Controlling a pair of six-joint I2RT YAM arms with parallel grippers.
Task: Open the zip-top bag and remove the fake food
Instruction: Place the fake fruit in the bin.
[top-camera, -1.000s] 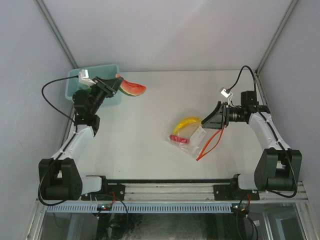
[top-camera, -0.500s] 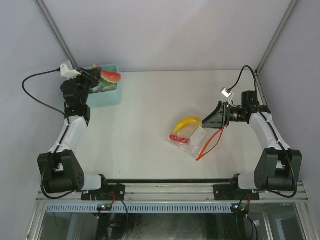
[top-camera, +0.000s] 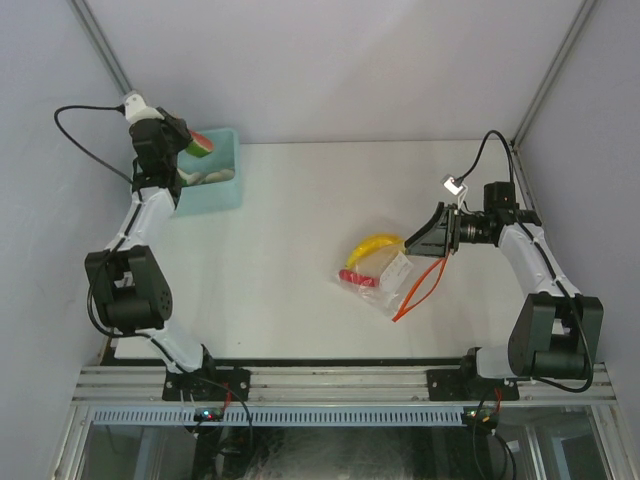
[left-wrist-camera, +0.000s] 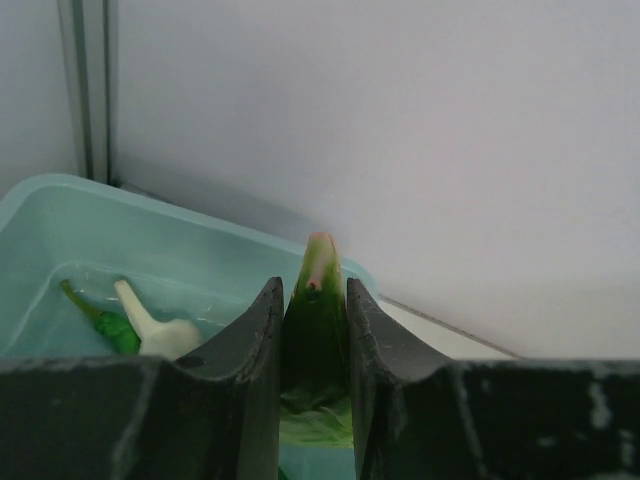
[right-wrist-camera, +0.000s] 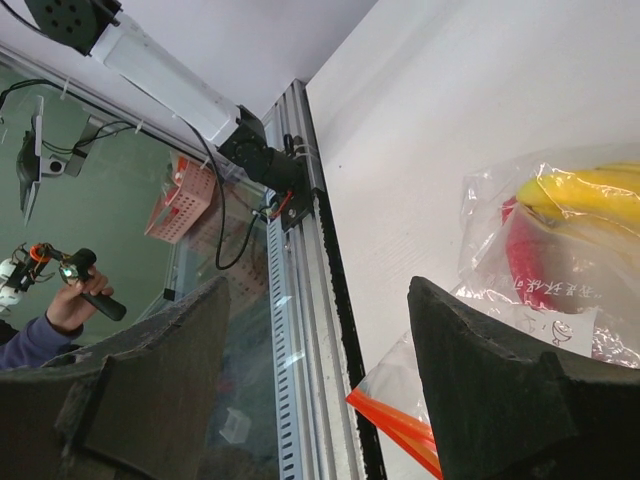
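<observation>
Teal bin (top-camera: 222, 190) at ten o'clock lay beneath the left gripper (top-camera: 186, 143) clamping a watermelon slice (left-wrist-camera: 318, 262); the right gripper (top-camera: 424, 241) gaped beside the zip-top bag (top-camera: 386, 282).

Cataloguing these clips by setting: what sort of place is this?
Likely a robot lab test cell: white walled-in table, aluminium rail carrying two arms, toy banana in a zip-top bag.

Top camera: high behind bases, looks down on whole table (top-camera: 280, 210). Left wrist: close above teal bin (left-wrist-camera: 60, 215), 11 o'clock. Right wrist: close to zip-top bag (right-wrist-camera: 560, 300), 4 o'clock. Top view shares both.
</observation>
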